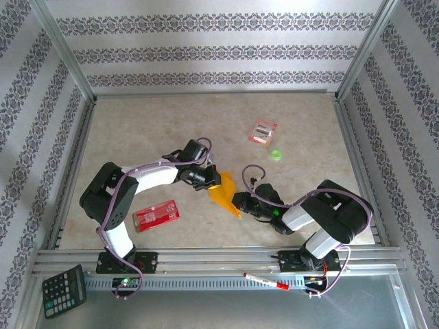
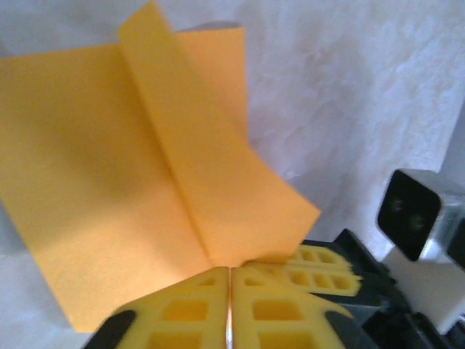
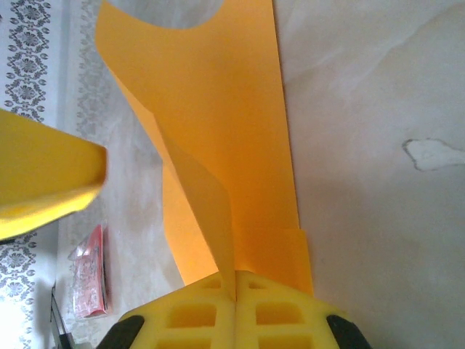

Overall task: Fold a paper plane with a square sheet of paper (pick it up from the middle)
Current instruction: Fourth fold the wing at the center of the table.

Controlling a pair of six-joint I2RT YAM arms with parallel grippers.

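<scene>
Top external, marbled table (image 1: pixel 137 130), patterned walls (image 1: pixel 219 48), orange paper (image 1: pixel 225 193).

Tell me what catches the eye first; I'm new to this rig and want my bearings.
An orange-yellow sheet of paper, creased, is held up mid-table, the right pincer shut on it. A red packet lies beside the left arm.

I see the beige marbled table (image 1: pixel 137 130) carrying a red rectangular packet (image 1: pixel 156 214) towards its near left, a small pink-and-white packet (image 1: pixel 262 131) further back on the right, and a little green round thing (image 1: pixel 276 155) just beside that packet
</scene>
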